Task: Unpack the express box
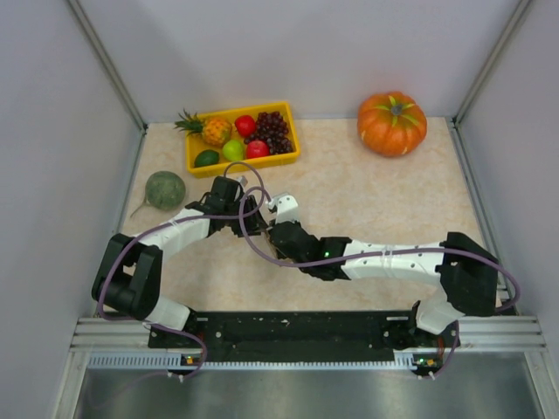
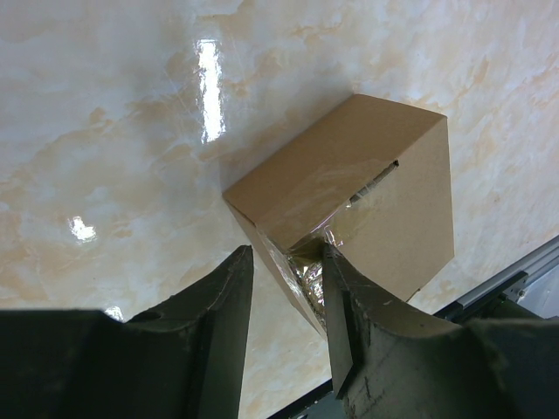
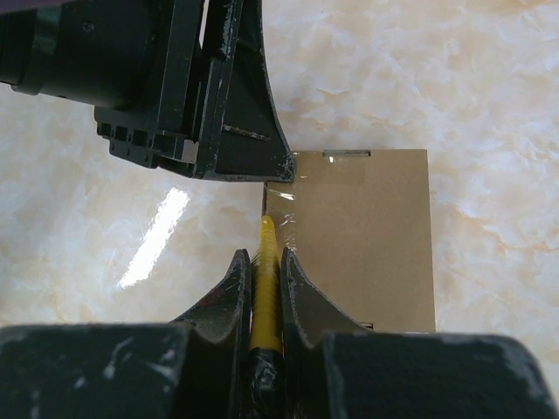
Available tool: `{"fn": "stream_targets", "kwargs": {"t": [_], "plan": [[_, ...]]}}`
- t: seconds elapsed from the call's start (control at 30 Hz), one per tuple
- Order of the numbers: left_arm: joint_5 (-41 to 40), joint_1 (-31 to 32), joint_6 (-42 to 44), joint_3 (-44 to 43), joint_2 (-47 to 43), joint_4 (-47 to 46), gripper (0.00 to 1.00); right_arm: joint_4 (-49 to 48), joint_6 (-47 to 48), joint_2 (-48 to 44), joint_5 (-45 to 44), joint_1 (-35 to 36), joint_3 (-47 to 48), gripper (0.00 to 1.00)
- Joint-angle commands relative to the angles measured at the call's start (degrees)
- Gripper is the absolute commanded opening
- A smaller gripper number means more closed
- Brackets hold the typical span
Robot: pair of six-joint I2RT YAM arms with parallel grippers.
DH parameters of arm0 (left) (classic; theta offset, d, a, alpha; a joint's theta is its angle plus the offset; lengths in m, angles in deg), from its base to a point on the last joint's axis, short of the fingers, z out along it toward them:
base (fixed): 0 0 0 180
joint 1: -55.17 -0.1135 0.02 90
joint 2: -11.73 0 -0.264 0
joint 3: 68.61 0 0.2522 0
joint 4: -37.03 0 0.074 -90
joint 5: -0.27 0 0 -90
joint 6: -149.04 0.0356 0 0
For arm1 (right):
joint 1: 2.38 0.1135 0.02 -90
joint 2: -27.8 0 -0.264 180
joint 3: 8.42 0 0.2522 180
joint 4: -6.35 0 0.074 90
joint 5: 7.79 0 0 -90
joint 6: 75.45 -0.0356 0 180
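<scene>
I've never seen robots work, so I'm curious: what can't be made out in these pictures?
- Inside the box: closed in both wrist views, so its contents are hidden.
- What the yellow tool is: in the right wrist view its rear is buried between the fingers of the right gripper.
- Whether the left gripper pinches the box corner or merely surrounds it: unclear in the left wrist view.
- Top view: both grippers cover nearly all of the box.

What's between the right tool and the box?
A thin yellow stick, clamped in the right tool, its tip at the taped edge of the box. The right wrist view shows it.
</scene>
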Motion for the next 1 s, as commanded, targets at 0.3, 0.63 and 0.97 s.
{"fn": "stream_targets", "kwargs": {"t": [0.3,0.63,0.97], "plan": [[-1.2,-0.1,0.7,-0.8,2.0,0.1,0.4,4.7,-2.0,0.8,1.6,-0.1,3.1,0.0],[-2.8,-0.1,0.5,-1.1,3.5,1.2,0.38,16.7,-5.0,0.7,3.4,2.4,6.3,0.0],[-3.6,-0.1,1.2,-1.3,4.4,1.1,0.36,21.4,-4.7,-1.8,4.7,4.3,6.0,0.0]]}}
